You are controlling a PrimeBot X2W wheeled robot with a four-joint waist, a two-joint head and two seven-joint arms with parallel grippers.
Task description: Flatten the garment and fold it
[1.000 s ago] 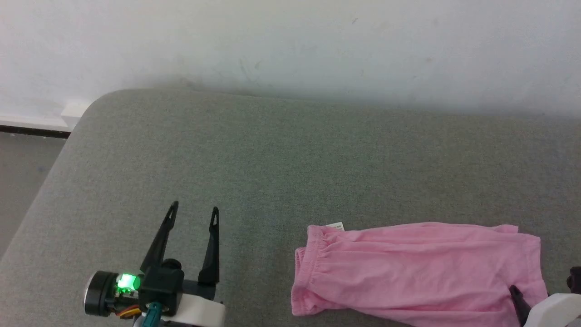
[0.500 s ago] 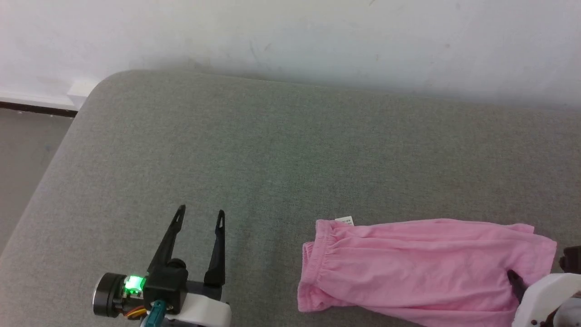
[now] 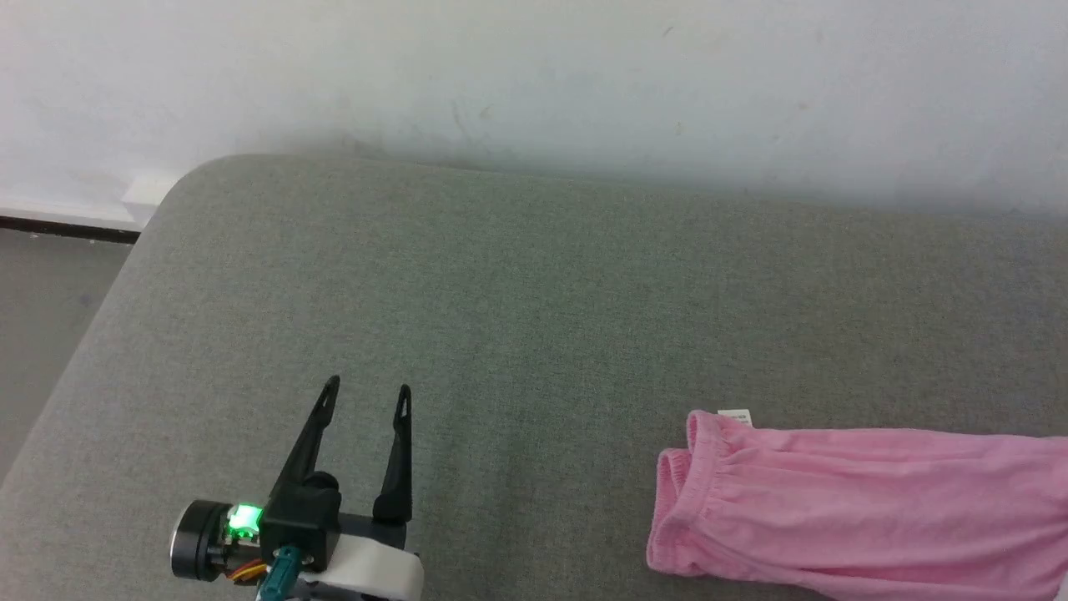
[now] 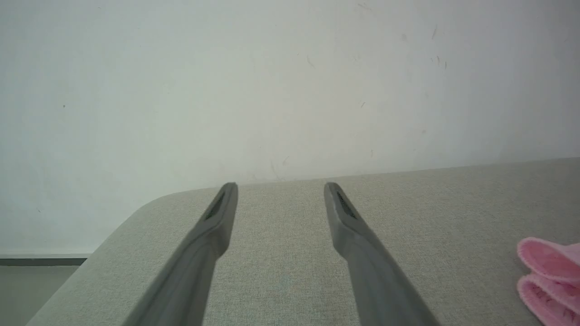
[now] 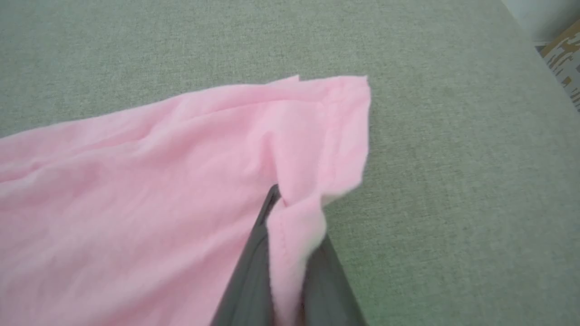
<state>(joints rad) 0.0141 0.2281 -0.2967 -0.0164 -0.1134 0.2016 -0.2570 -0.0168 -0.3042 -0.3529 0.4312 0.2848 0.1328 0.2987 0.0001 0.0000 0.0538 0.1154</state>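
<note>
The garment (image 3: pixel 868 509), light pink shorts, lies on the grey cushion (image 3: pixel 534 309) at the lower right of the head view, gathered waistband toward the left with a small white label (image 3: pixel 736 415) at its top. In the right wrist view my right gripper (image 5: pixel 290 213) is shut on the garment (image 5: pixel 136 190), pinching a fold of its leg hem between the two dark fingers (image 5: pixel 253 262). My left gripper (image 3: pixel 367 396) rests open at the lower left, well left of the waistband, nothing between its fingers (image 4: pixel 208 235). The waistband's pink edge (image 4: pixel 548 280) shows at the right of the left wrist view.
A pale wall (image 3: pixel 534 75) rises behind the cushion. The cushion's rounded corner (image 3: pixel 192 179) is at the far left, with floor (image 3: pixel 42 317) beyond it. In the right wrist view the cushion's far edge (image 5: pixel 521 27) meets a patterned surface (image 5: pixel 564 54).
My right gripper has shut on the leg hem. The garment has shifted to the right across the cushion in the head view. My left gripper stays open in about the same place.
</note>
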